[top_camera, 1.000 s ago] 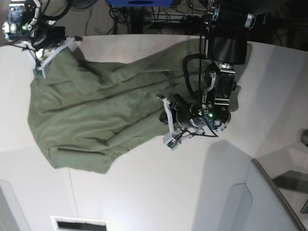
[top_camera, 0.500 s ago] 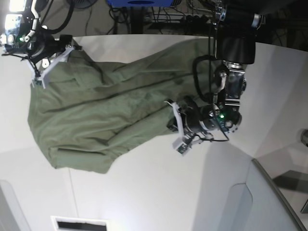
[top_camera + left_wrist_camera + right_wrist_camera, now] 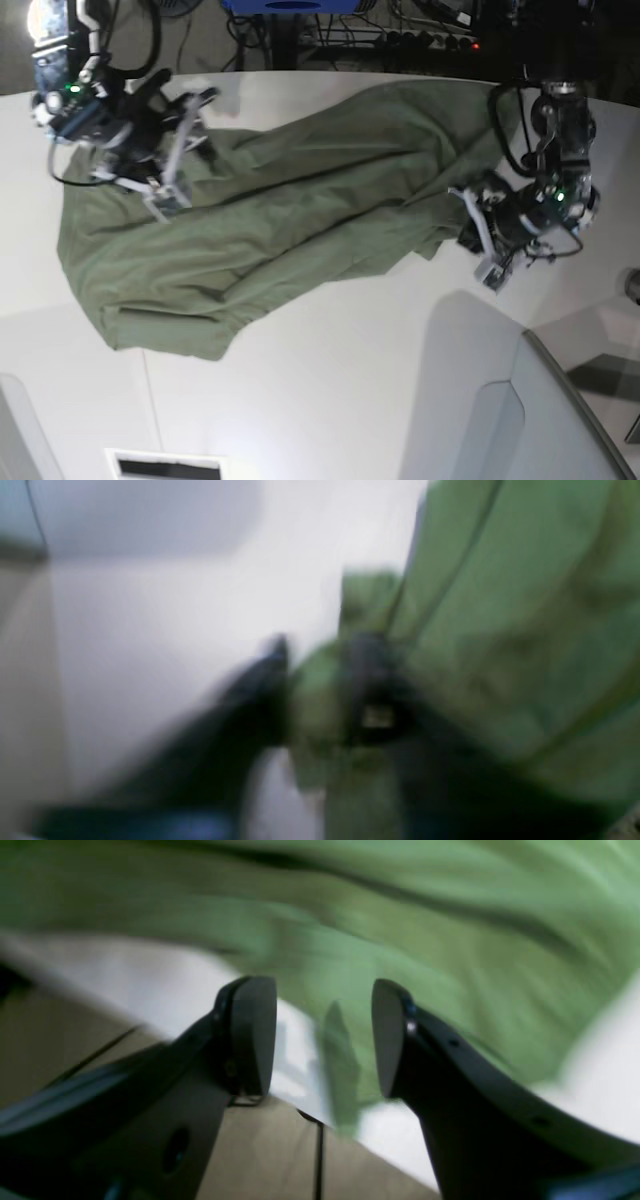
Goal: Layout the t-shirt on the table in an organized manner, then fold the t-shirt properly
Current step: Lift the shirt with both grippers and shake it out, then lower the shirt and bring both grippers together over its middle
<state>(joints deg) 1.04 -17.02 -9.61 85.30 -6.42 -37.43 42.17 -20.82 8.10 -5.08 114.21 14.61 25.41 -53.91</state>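
T-shirt (image 3: 270, 230) stretches left–right across the table (image 3: 330, 400) — left pincer (image 3: 478, 245) closing on its edge, right pincer (image 3: 180, 150) wide.

The left hand (image 3: 478, 245) now sits farther toward the surface's (image 3: 330, 380) side edge, and the cloth stays about as wide. The right hand (image 3: 180, 150) has let go of the far corner; its fingers (image 3: 250, 1035) stand apart above the fabric, shifted inward over the shirt.
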